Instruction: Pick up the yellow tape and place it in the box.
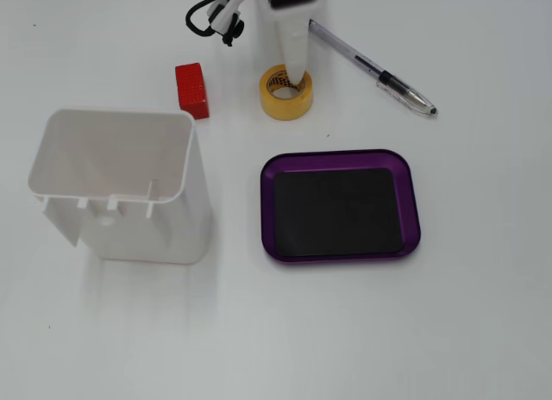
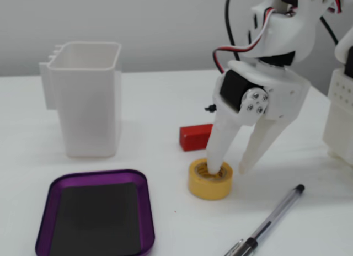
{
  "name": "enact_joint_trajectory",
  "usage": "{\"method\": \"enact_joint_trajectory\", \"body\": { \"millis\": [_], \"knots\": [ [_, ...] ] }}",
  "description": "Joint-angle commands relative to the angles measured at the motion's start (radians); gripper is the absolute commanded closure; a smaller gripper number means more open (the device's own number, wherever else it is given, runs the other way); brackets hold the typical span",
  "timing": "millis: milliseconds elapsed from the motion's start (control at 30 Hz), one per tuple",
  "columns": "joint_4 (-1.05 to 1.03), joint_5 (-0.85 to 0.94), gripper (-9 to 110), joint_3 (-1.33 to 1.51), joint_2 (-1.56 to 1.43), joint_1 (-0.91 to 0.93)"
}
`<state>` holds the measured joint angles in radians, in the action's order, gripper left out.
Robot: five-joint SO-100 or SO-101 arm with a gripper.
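The yellow tape (image 1: 280, 105) lies flat on the white table, above the purple box (image 1: 341, 155) in a fixed view. It also shows in the other fixed view (image 2: 207, 188), to the right of the box (image 2: 94, 175). My gripper (image 2: 229, 170) is open and points down at the tape. One white finger (image 2: 219, 151) reaches into the roll's hole and the other finger (image 2: 259, 143) stands outside its right wall, so the jaws straddle the wall. From above, the gripper (image 1: 297, 68) shows only the inner finger. The box holds nothing.
A red block (image 1: 191, 90) lies left of the tape. A tall white bin (image 1: 121, 184) stands at the left. A pen (image 1: 371, 68) lies right of the tape, close to the gripper (image 2: 270, 223). A white arm base (image 2: 339, 112) stands at the right edge.
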<state>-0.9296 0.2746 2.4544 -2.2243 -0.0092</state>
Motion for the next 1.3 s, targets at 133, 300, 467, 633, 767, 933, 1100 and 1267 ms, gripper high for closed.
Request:
{"method": "enact_joint_trajectory", "body": {
  "millis": [133,300,467,633,767,933,1100,1267],
  "knots": [
    [0.091,0.009,88,0.063,0.0,0.002],
    [0.138,0.051,91,0.106,0.0,0.002],
    [0.164,0.078,103,0.141,-0.002,0.0],
    [0.094,0.067,102,0.1,-0.018,-0.017],
    [0.031,0.064,102,-0.081,-0.017,-0.015],
    [0.04,0.064,102,-0.259,-0.005,-0.015],
    [0.083,0.064,102,-0.376,0.011,-0.015],
    [0.164,0.064,102,-0.422,0.138,-0.015]
  ]
}}
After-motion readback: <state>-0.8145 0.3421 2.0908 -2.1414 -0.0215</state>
